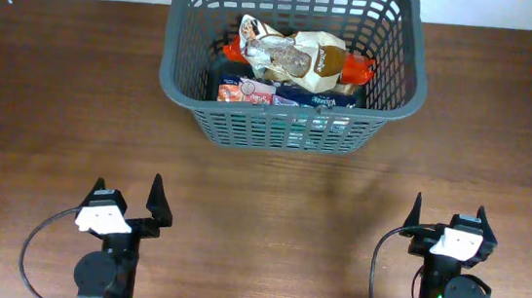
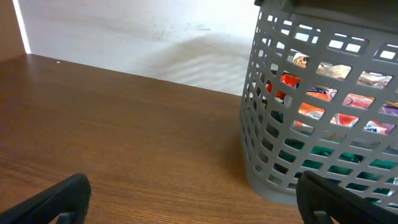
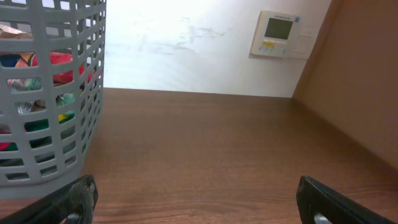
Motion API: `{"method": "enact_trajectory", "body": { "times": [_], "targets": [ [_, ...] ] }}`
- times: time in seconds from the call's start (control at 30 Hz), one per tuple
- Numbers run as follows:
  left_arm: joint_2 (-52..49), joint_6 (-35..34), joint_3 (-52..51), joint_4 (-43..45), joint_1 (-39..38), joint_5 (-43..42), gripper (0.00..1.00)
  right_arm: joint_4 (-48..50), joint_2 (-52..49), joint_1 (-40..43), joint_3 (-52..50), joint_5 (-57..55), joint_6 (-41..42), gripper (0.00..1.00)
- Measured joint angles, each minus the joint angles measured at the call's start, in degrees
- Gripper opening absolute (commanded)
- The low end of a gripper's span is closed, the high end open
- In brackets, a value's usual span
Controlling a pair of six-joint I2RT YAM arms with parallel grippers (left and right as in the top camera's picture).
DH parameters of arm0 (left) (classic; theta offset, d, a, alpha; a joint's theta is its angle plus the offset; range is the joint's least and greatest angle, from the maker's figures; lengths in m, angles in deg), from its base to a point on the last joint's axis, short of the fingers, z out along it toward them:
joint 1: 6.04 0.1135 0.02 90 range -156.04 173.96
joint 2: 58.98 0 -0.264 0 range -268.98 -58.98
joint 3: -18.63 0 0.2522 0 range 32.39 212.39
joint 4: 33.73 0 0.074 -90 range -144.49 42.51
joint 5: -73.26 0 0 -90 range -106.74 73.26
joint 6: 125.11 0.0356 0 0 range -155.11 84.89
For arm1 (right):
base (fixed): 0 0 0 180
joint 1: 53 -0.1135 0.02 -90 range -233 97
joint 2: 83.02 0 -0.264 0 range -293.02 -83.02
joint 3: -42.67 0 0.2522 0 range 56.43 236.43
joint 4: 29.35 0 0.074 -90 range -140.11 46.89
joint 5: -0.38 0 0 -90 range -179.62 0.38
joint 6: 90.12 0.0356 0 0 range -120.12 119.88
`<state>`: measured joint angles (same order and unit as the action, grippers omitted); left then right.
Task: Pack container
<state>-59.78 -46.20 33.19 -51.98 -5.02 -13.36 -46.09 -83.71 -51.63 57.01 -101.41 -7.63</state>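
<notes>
The dark grey slotted container (image 1: 287,132) stands at the back middle of the table. It holds several grocery packets (image 1: 294,66), red, white, brown and blue. It also shows at the right of the left wrist view (image 2: 267,124) and at the left of the right wrist view (image 3: 68,99). My left gripper (image 1: 129,195) is open and empty near the front left edge. My right gripper (image 1: 448,216) is open and empty near the front right edge. Both are well short of the container.
The brown wooden table (image 1: 55,99) runs back to a white wall (image 2: 137,43). A small wall control panel (image 3: 277,34) shows in the right wrist view, and a brown side panel (image 3: 360,81) stands at the right.
</notes>
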Motion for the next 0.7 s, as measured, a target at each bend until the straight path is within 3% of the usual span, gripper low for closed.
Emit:
{"method": "enact_trajectory", "body": {
  "times": [0.7],
  "targets": [
    [0.0, 0.81, 0.0, 0.0, 0.0, 0.0, 0.99, 0.0, 0.0, 0.0, 0.0, 0.0, 0.0, 0.99]
  ]
}}
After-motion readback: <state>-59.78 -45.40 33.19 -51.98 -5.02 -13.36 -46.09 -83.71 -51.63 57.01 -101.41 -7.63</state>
